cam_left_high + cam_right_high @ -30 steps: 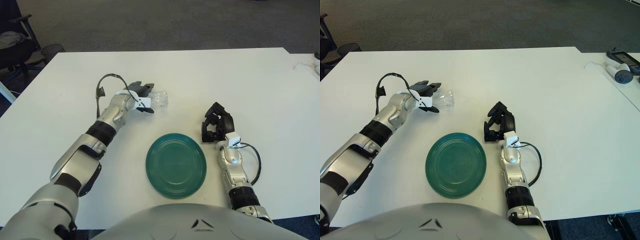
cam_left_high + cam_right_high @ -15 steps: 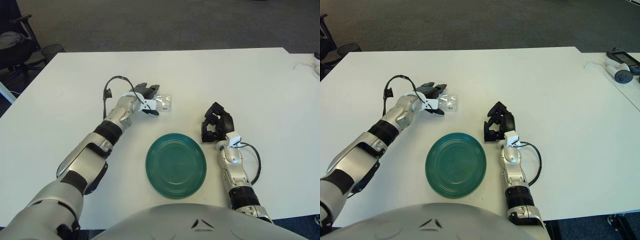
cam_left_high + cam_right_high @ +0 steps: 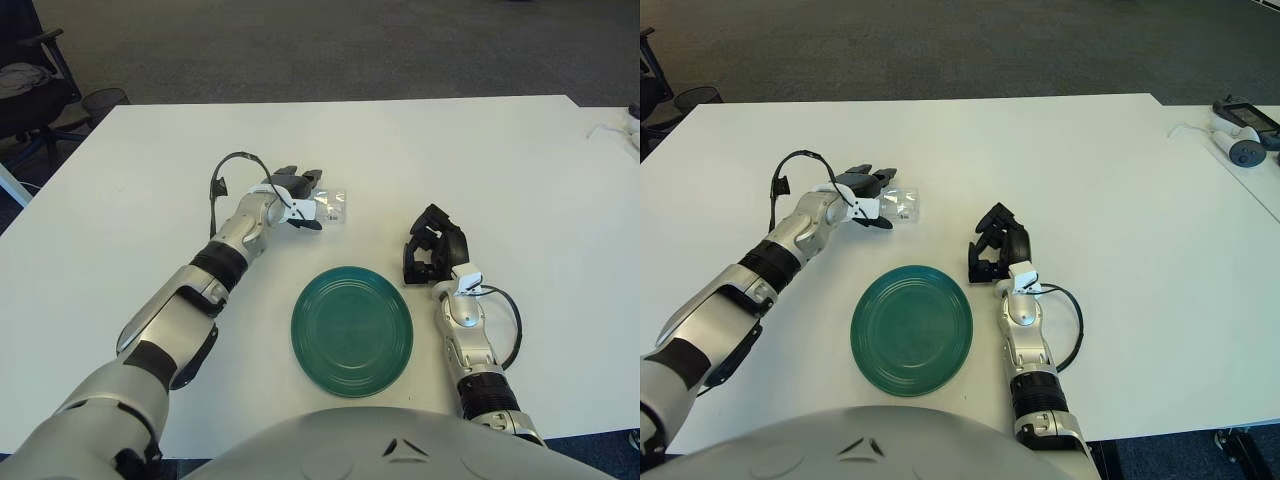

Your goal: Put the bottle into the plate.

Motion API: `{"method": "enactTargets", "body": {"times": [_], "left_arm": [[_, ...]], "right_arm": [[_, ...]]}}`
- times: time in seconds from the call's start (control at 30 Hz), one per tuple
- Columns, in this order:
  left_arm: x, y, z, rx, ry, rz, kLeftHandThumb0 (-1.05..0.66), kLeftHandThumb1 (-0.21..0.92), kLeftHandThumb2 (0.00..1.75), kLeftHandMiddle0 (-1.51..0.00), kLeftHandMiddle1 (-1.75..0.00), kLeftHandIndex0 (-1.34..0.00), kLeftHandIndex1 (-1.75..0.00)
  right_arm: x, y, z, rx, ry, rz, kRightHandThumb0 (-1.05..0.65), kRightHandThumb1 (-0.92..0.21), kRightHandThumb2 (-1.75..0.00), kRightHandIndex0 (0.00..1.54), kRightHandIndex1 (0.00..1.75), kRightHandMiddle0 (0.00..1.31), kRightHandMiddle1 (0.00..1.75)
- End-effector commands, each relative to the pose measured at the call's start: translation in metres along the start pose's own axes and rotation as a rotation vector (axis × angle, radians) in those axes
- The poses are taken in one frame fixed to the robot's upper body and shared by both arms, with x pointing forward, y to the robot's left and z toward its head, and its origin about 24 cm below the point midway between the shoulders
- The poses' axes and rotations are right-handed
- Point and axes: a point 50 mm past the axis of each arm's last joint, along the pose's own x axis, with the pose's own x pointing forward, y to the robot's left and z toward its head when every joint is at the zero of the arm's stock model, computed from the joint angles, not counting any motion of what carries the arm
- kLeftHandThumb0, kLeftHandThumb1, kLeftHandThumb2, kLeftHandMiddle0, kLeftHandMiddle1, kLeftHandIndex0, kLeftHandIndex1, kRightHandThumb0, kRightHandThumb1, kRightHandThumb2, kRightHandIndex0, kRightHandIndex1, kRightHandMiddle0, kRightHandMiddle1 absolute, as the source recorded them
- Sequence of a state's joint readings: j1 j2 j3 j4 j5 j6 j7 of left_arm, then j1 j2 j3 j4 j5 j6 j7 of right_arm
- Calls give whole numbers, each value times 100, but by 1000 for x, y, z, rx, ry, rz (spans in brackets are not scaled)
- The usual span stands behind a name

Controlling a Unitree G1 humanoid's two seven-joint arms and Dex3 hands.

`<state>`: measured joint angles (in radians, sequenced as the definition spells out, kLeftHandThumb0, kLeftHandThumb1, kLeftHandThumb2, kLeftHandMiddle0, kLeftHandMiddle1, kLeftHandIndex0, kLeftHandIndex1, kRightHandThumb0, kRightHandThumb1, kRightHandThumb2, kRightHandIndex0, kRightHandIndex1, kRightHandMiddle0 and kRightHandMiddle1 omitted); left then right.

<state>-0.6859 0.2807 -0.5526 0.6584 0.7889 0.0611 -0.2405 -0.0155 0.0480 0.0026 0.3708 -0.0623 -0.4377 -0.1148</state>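
My left hand [image 3: 296, 196] is open at the bottle [image 3: 330, 207] at centre-left of the frame, so the grasp is not done yet; the grasp, the carry and the placement are left, since the green plate [image 3: 352, 330] at lower centre holds nothing. The bottle sits above and a little left of the plate, well apart from it (I cannot tell whether it is lifted or touching the table [image 3: 480, 160]). It is 1 small, clear, crumpled-looking plastic bottle lying sideways. My right hand [image 3: 433, 247] rests curled right of the plate.
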Motion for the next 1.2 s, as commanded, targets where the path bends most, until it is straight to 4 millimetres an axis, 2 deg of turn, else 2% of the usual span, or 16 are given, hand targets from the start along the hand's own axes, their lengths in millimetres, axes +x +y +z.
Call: {"method": "enactTargets", "body": {"times": [0.0, 0.07, 0.23, 0.27, 0.33, 0.4, 0.43, 0.5, 0.53, 0.57, 0.63, 0.7, 0.8, 0.87, 0.97, 1.17], "left_arm": [[3, -24, 5, -37, -21, -9, -105, 92, 27, 0, 0, 0, 0], [4, -36, 8, -70, -53, 25, -105, 92, 25, 0, 0, 0, 0], [3, -42, 10, -68, -142, 86, -105, 92, 26, -2, -1, -3, -2], [3, -44, 11, -65, -162, 94, -105, 92, 25, -5, -6, -2, -20], [2, -47, 11, -48, -205, 101, -105, 92, 23, -4, -39, -1, -69], [1, -50, 10, -21, -241, 87, -102, 91, 20, -8, -82, -1, -123], [1, -53, 9, -10, -251, 78, -100, 90, 20, -11, -95, -1, -141], [-1, -59, 6, 8, -266, 60, -95, 88, 19, -17, -109, -6, -157], [-1, -63, 4, 16, -271, 51, -90, 87, 19, -21, -113, -11, -161], [-2, -65, 3, 30, -283, 41, -82, 79, 31, -27, -120, -18, -166], [-3, -67, 1, 47, -300, 33, -61, 56, 78, -36, -134, -44, -164], [-4, -69, 1, 69, -312, 39, -54, 47, 96, -40, -142, -53, -163], [-6, -75, -1, 117, -322, 68, -18, 27, 127, -56, -164, -61, -159], [-9, -81, -2, 153, -320, 100, -10, 20, 137, -63, -169, -66, -155], [-11, -87, -4, 188, -318, 139, -4, 10, 152, -70, -173, -66, -166], [-14, -88, -7, 234, -331, 202, -1, 5, 161, -81, -169, -61, -174]], "right_arm": [[-17, 4, -24, 11, 140, 2, 0, 9, -175, 93, 166, 70, 175], [-18, 3, -25, 13, 142, 9, 0, 9, -175, 93, 166, 70, 175], [-18, 5, -24, 23, 137, 8, 0, 9, -175, 93, 166, 70, 175], [-18, 5, -24, 24, 137, 7, 0, 9, -175, 93, 166, 70, 175], [-18, 5, -24, 22, 137, 3, 0, 9, -175, 93, 166, 70, 175], [-18, 5, -24, 13, 137, -3, 0, 9, -175, 93, 167, 70, 175], [-18, 5, -24, 7, 138, -6, 0, 9, -175, 92, 167, 70, 175], [-18, 5, -25, -5, 139, -13, 0, 8, -175, 92, 168, 70, 175], [-18, 5, -25, -10, 139, -17, 0, 8, -175, 91, 168, 70, 175], [-19, 4, -25, -17, 142, -20, 0, 8, -175, 91, 169, 69, 175], [-19, 4, -25, -25, 146, -22, 0, 8, -175, 91, 170, 69, 175], [-19, 4, -25, -25, 150, -23, 0, 8, -175, 90, 170, 69, 175], [-19, 3, -25, -22, 157, -25, 0, 7, -175, 90, 170, 69, 175], [-20, 3, -26, -21, 162, -24, 0, 7, -175, 90, 171, 69, 175], [-21, 2, -27, -21, 167, -24, 0, 7, -174, 89, 171, 69, 175], [-21, 2, -27, -18, 171, -26, 0, 5, -173, 87, 173, 68, 175]]}}
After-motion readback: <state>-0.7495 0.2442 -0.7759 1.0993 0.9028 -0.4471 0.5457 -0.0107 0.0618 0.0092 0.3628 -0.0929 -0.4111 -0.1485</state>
